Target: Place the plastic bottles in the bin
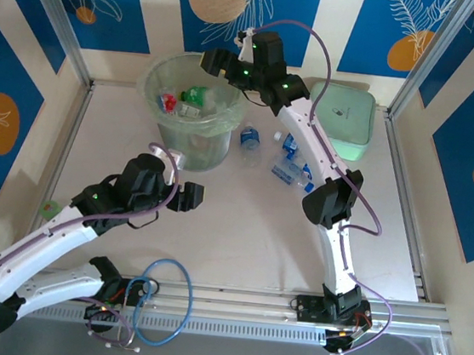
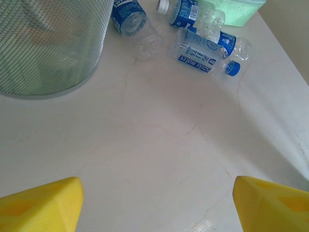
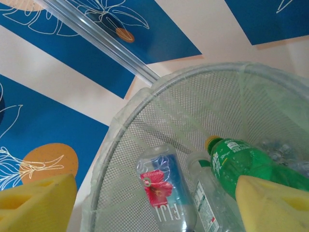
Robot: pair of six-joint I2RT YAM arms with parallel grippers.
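The bin, a round pale green mesh bucket, stands at the back left of the table. In it lie a green bottle, a clear bottle with a red flower label and another clear one. My right gripper hangs open over the bin's rim, with nothing between its yellow fingers. Four clear blue-labelled bottles lie on the table right of the bin. My left gripper is open over bare table in front of the bin, empty.
A mint green square case sits at the back right, just behind the loose bottles. A small green object lies at the table's left edge. Metal rails frame the table, and a blue cable loop lies at the near edge.
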